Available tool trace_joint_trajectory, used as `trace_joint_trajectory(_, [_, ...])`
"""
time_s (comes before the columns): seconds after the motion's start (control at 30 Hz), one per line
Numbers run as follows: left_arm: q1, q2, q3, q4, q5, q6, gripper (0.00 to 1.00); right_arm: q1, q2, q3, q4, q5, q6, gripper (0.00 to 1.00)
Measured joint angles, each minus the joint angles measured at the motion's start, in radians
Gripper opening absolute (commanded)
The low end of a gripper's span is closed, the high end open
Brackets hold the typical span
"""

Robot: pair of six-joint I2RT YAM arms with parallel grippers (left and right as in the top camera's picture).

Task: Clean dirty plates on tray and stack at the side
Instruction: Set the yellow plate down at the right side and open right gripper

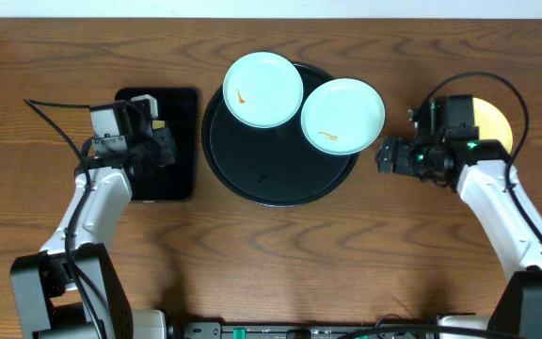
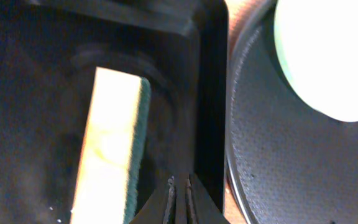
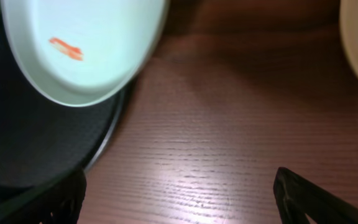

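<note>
Two pale turquoise plates (image 1: pixel 263 89) (image 1: pixel 342 115), each with an orange smear, rest on the back rim of the round black tray (image 1: pixel 280 179). A pale yellow plate (image 1: pixel 495 122) lies on the table at the right, partly hidden by my right arm. My right gripper (image 1: pixel 384 155) stands open just right of the tray, low over bare wood, with nothing between its fingers (image 3: pixel 61 193). The nearer turquoise plate (image 3: pixel 86 43) shows up and to the left of it. My left gripper (image 2: pixel 180 186) is shut and empty, beside a yellow-and-green sponge (image 2: pixel 114 146).
The sponge lies in a small rectangular black tray (image 1: pixel 158 141) left of the round tray, and my left gripper (image 1: pixel 163 141) hangs over it. The round tray's rim (image 2: pixel 232 155) runs close along its right wall. Wooden table (image 1: pixel 280 264) extends in front.
</note>
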Motion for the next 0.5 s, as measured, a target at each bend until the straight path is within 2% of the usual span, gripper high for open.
trace_joint_trajectory(0.03, [0.000,0.000,0.000,-0.011,-0.003,0.000,0.81,0.000,0.001,-0.010,0.011,0.006,0.000,0.95])
trace_joint_trajectory(0.07, [0.000,0.000,0.000,-0.025,-0.009,0.000,0.86,0.000,0.001,-0.019,0.021,0.015,0.000,0.95])
trace_joint_trajectory(0.17, [0.000,0.000,0.000,-0.041,-0.043,0.000,0.87,0.000,0.001,-0.024,0.035,0.025,0.000,0.95])
trace_joint_trajectory(0.2, [0.000,0.000,0.000,-0.041,-0.052,-0.003,0.73,0.000,0.001,-0.024,0.039,0.026,0.000,0.95])
trace_joint_trajectory(0.23, [0.000,0.000,0.000,-0.041,-0.058,-0.009,0.53,0.000,0.001,-0.024,0.042,0.028,0.000,0.95])
trace_joint_trajectory(0.3, [0.000,-0.006,0.000,-0.041,-0.066,-0.013,0.19,0.000,0.001,-0.024,0.043,0.032,0.000,0.95])
trace_joint_trajectory(0.33, [0.000,-0.015,0.000,-0.042,-0.068,-0.023,0.08,0.000,0.001,-0.024,0.043,0.032,0.000,0.95])
trace_joint_trajectory(0.5, [-0.009,-0.096,0.006,-0.054,-0.051,-0.057,0.08,0.000,0.001,-0.024,0.044,0.036,0.000,0.96])
